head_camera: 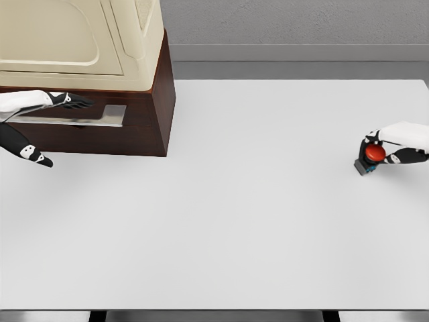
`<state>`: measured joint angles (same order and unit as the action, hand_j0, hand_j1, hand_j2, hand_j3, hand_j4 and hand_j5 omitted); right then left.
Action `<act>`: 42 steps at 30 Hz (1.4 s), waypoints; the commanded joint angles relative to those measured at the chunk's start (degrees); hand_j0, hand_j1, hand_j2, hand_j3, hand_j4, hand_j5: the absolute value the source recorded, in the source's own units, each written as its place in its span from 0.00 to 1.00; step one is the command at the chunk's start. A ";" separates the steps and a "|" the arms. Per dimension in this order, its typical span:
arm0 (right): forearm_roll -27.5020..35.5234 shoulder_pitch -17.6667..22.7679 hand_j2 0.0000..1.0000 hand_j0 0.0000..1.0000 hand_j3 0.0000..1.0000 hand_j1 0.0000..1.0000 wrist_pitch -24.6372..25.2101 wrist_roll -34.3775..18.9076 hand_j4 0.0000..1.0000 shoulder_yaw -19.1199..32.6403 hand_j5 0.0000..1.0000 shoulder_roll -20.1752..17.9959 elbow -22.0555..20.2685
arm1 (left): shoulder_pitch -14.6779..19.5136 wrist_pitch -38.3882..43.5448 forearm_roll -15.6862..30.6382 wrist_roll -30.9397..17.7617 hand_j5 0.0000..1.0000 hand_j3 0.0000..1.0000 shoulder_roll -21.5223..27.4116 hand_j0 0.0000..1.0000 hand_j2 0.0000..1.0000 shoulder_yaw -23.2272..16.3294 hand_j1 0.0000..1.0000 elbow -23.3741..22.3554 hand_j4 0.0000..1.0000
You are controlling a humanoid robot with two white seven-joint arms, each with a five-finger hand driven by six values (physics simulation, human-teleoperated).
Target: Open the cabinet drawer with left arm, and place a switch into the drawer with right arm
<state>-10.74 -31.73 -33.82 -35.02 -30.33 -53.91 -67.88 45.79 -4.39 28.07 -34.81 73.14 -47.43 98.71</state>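
You've got a big white table [221, 221] filling most of the head view, w/ a grey wall strip behind it. Top left sits the cabinet [144, 40]: cream upper body on a dark brown base, its right back corner near the table's back edge. The drawer [144, 131] is the dark brown front at the bottom of the cabinet, flush w/ the base as far as you can see, and it carries a flat silver handle [100, 115] running horiz. across its upper part. Your left hand [57, 100] comes in from the left edge at handle height; its dark fingers [79, 102] reach out straight over the handle's middle, spread and not wrapped round anything, w/ the thumb [41, 159] hanging lower, in front of the drawer's bottom edge. Far across the table, at the right edge, your right hand [392, 146] is closed round the switch [371, 157], fingers clamped on either side of it. The switch is a small dark block w/ a red round button on top, sitting at table level, well apart from the cabinet. Can't tell if its base touches the table or is just off it.
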 commanded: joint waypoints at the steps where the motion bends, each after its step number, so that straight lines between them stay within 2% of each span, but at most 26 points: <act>1: 0.37 0.00 0.49 0.49 0.49 0.49 0.07 0.02 0.49 0.10 0.49 0.12 -0.32 | 0.00 0.09 0.23 0.01 1.00 1.00 0.08 1.00 1.00 0.05 1.00 -0.18 1.00; 5: 0.46 -0.35 0.49 0.49 0.49 0.49 -1.18 0.02 0.49 0.10 0.49 0.12 -0.41 | 0.26 0.00 -0.47 0.09 1.00 1.00 -0.01 1.00 1.00 0.14 1.00 -1.24 1.00; 22: 1.16 -1.58 0.47 0.47 0.47 0.47 -1.18 0.02 0.47 -0.08 0.47 1.62 -7.61 | -0.79 0.00 -0.38 0.09 1.00 1.00 -0.72 1.00 1.00 0.14 1.00 -1.15 1.00; 37: 1.51 -3.69 0.47 0.47 0.47 0.47 -1.18 0.02 0.47 -0.25 0.47 6.80 -10.25 | -2.11 0.00 0.15 0.09 1.00 1.00 -0.71 1.00 1.00 0.23 1.00 -0.88 1.00; 42: 1.51 -4.92 0.47 0.47 0.47 0.47 -1.18 0.02 0.47 -1.13 0.47 8.39 -10.78 | -3.51 -0.26 0.41 -0.17 1.00 1.00 -0.63 1.00 1.00 0.23 1.00 -0.62 1.00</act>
<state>-9.66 -36.91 -35.18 -35.03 -31.17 -46.04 -78.37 42.19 -4.43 28.69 -34.51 72.61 -46.67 97.96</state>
